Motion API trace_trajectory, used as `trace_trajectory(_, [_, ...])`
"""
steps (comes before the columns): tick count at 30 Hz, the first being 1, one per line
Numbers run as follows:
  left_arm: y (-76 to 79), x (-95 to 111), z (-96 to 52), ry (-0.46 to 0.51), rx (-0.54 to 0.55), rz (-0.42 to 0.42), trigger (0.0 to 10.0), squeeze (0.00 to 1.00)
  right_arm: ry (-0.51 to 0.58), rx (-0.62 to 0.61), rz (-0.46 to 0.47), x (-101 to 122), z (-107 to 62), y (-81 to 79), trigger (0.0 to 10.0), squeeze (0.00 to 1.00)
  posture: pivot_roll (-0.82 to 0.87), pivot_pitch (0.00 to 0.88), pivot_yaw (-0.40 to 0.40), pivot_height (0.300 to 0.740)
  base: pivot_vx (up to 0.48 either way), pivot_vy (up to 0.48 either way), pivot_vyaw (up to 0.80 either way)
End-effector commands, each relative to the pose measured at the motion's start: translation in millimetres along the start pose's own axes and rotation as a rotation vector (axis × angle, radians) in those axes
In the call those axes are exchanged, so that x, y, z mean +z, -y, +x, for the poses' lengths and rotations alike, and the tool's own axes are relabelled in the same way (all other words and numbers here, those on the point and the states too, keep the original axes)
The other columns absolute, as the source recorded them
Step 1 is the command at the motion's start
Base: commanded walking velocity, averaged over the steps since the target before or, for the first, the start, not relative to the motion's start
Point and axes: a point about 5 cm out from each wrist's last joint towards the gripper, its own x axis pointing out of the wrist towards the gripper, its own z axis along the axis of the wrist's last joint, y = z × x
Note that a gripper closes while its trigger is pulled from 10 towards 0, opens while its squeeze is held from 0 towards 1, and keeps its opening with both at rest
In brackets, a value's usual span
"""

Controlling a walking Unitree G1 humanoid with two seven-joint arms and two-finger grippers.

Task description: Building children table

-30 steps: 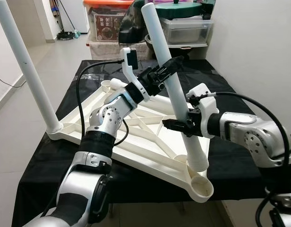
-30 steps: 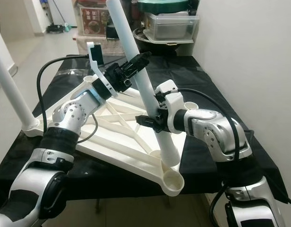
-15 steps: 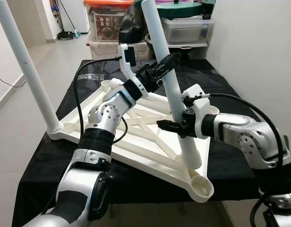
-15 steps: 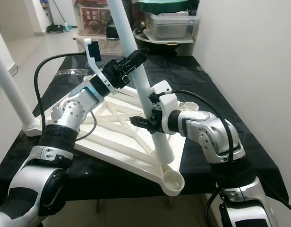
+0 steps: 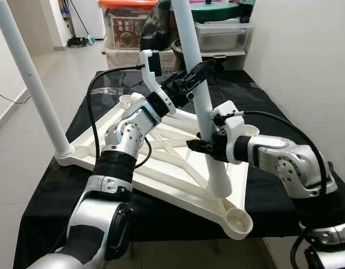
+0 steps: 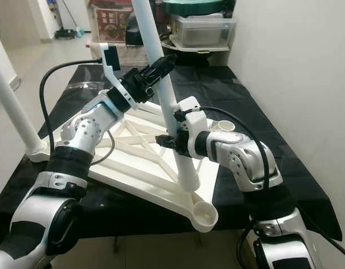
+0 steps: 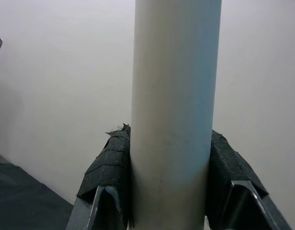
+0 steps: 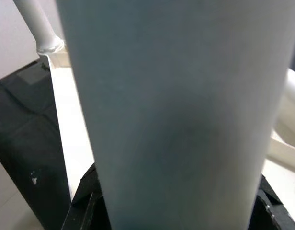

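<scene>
- A white leg (image 5: 201, 106) stands tilted at frame centre, its lower end just above the tabletop (image 5: 161, 162) frame's near right corner, beside an open socket (image 5: 237, 219).
- Left gripper (image 5: 201, 67) is clamped on the leg high up.
- Right gripper (image 5: 199, 144) grips it lower, pads (image 8: 85, 191) pressed on both sides.
- Another leg (image 5: 32, 84) stands socketed at left.

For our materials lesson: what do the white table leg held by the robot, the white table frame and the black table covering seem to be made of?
White tubular leg: probably plastic, smooth, faintly glossy. White ribbed table frame: likely moulded plastic, with ribs and round sockets. Black covering: probably thin sheet or cloth, wrinkled, draping over the edge.
</scene>
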Motion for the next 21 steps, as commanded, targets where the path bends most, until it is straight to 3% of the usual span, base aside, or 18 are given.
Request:
trace_trajectory(1, [1.4, -2.1, 1.7, -0.007, -0.016, -0.041, 10.0, 0.00, 0.061, -0.145, 0.036, 9.1, -9.1, 23.2, 0.0, 0.00, 0.04, 0.000, -0.024, 0.740, 0.000, 0.000, 0.00])
trace_trajectory(3, [-0.8, -4.9, 0.8, -0.021, 0.012, -0.046, 10.0, 0.00, 0.111, -0.145, 0.043, 16.1, -10.9, 24.5, 0.0, 0.00, 0.04, 0.000, -0.024, 0.740, 0.000, 0.000, 0.00])
trace_trajectory(4, [-2.8, -7.0, 0.1, -0.030, 0.035, -0.039, 10.0, 1.00, 0.142, -0.140, 0.045, 20.2, -12.4, 24.5, 0.0, 0.00, 0.04, 0.000, -0.024, 0.740, 0.000, 0.000, 0.00])
trace_trajectory(11, [-5.2, -7.1, -1.4, -0.034, 0.058, -0.007, 10.0, 1.00, 0.182, -0.133, 0.056, 25.4, -16.3, 25.8, 0.0, 0.00, 0.04, 0.000, -0.027, 0.740, 0.000, 0.000, 0.00])
trace_trajectory(12, [-5.9, -4.4, -1.9, -0.020, 0.063, 0.005, 10.0, 0.00, 0.197, -0.150, 0.060, 27.8, -18.9, 29.7, 0.0, 0.00, 0.04, 0.000, -0.026, 0.740, 0.000, 0.000, 0.00])
trace_trajectory(16, [-5.9, 2.4, -2.7, 0.014, 0.061, 0.010, 10.0, 0.00, 0.244, -0.205, 0.061, 34.3, -25.3, 40.4, 0.0, 0.00, 0.04, 0.000, -0.026, 0.740, 0.000, 0.000, 0.00])
trace_trajectory(19, [-7.0, 5.4, -6.3, 0.023, 0.081, 0.007, 10.0, 0.00, 0.393, -0.342, 0.084, 48.6, -36.7, 58.5, 0.0, 0.00, 0.05, 0.000, -0.030, 0.740, 0.000, 0.000, 0.00])
trace_trajectory(21, [-7.0, 5.4, -6.3, 0.023, 0.081, 0.007, 10.0, 0.00, 0.393, -0.342, 0.084, 48.6, -36.7, 58.5, 0.0, 0.00, 0.05, 0.000, -0.030, 0.740, 0.000, 0.000, 0.00])
